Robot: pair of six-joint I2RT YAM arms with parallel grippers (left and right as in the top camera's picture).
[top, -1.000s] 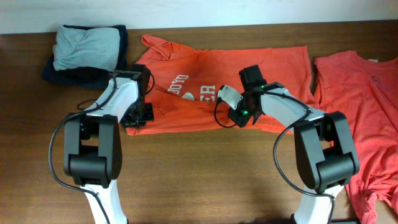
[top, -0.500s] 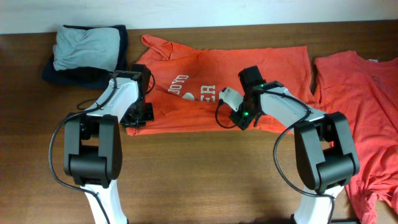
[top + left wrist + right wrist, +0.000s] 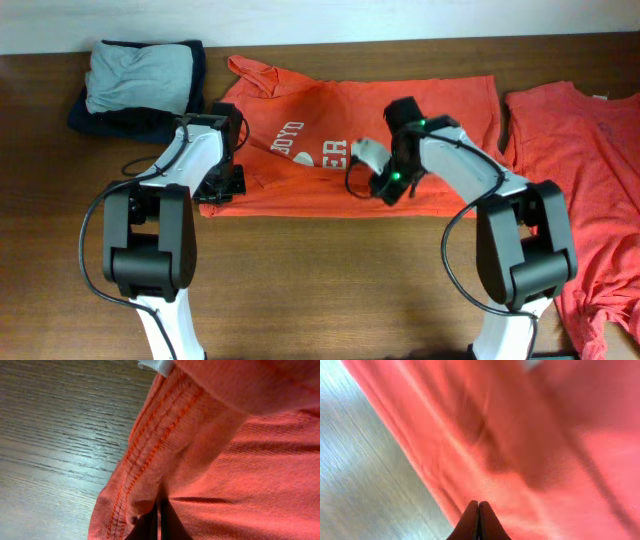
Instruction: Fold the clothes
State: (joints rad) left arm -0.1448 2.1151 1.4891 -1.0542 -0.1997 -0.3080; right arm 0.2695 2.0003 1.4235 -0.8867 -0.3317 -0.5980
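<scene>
An orange-red T-shirt [image 3: 450, 110] lies spread across the middle of the table, partly folded, with white lettering [image 3: 300, 140] showing. My left gripper [image 3: 222, 188] sits at its lower left corner. In the left wrist view this gripper [image 3: 160, 506] is shut on the T-shirt [image 3: 240, 470], its tips buried in a fold beside the stitched hem [image 3: 145, 445]. My right gripper [image 3: 385, 187] rests over the shirt's lower edge. The right wrist view shows this gripper [image 3: 478, 505] shut, tips pressed together over blurred orange cloth [image 3: 545, 460], with nothing visible between them.
A second orange-red T-shirt [image 3: 590, 160] lies crumpled at the right edge of the table. A folded stack of grey and dark clothes [image 3: 140, 80] sits at the back left. Bare wooden table [image 3: 320, 280] runs along the front.
My right arm has shifted slightly up over the shirt, its gripper staying shut. The left gripper and the corner it holds have barely moved.
</scene>
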